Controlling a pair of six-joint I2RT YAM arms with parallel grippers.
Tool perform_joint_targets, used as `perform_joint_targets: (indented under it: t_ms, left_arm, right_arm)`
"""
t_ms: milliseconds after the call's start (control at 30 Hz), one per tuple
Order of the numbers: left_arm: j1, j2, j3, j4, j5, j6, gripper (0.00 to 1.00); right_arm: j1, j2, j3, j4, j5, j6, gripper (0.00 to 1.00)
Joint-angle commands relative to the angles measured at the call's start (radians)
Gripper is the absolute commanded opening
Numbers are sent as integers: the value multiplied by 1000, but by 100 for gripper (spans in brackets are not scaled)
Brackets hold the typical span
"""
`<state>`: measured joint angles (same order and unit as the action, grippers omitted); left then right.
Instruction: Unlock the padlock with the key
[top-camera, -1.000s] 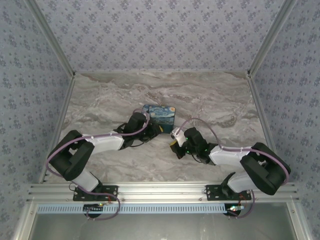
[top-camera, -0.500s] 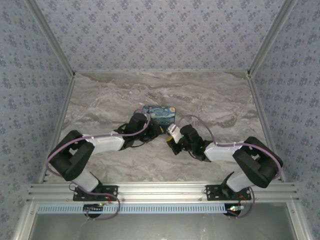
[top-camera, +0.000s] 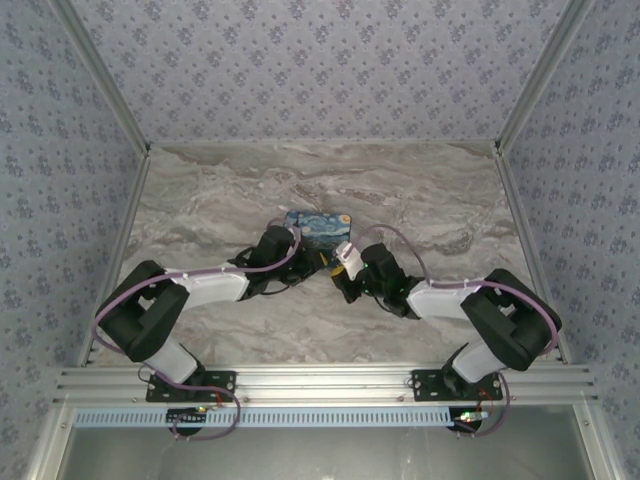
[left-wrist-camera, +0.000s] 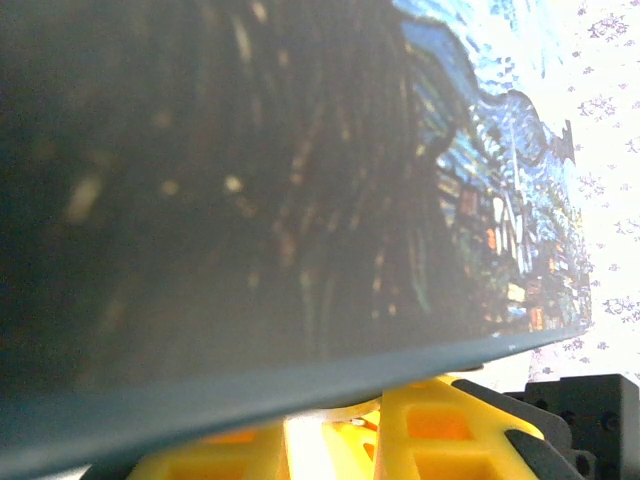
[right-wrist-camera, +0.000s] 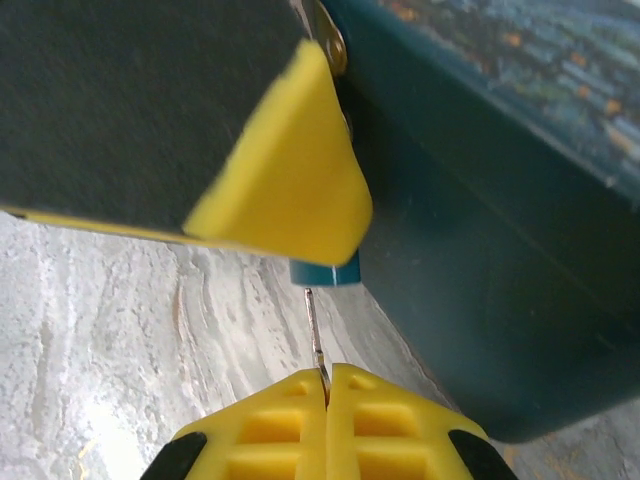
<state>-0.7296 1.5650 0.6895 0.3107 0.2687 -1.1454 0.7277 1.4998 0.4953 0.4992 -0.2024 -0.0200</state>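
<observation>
The tiny teal padlock (right-wrist-camera: 325, 272) hangs at the near corner of the blue swirl-painted box (top-camera: 320, 225), mostly covered by a yellow finger (right-wrist-camera: 285, 180) of my left gripper (top-camera: 318, 258), which is shut on it. My right gripper (right-wrist-camera: 327, 375) is shut on the key (right-wrist-camera: 315, 330). The thin metal blade points up, and its tip is just under the padlock's bottom face. In the left wrist view the box lid (left-wrist-camera: 300, 200) looms close above the left gripper (left-wrist-camera: 350, 420). The right gripper (top-camera: 345, 272) sits just right of the left one.
The box's dark teal side (right-wrist-camera: 480, 250) stands right beside the key. A metal hasp (right-wrist-camera: 325, 30) shows at the box's edge. The marble table (top-camera: 200, 210) stretches out left, right and behind. Metal frame posts (top-camera: 130, 215) line the table's sides.
My right arm has swung left toward the box and the left gripper, carrying the key up to the padlock. The left arm and the box have not moved.
</observation>
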Motion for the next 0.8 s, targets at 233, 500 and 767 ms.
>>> perform_joint_targets:
  t_ms: [233,500,767]
  left_arm:
    - [-8,-32,13,23,-8,3,15]
    - [-8,-31,13,24,-13,2,14]
    - [-7,-30,17,20,-17,4,14]
  right_arm:
    - [-20,13,33,30,-41,5,0]
    - [-25,35,44,4,-40,2,0]
    - [-30,40,10,7,-35,6,0]
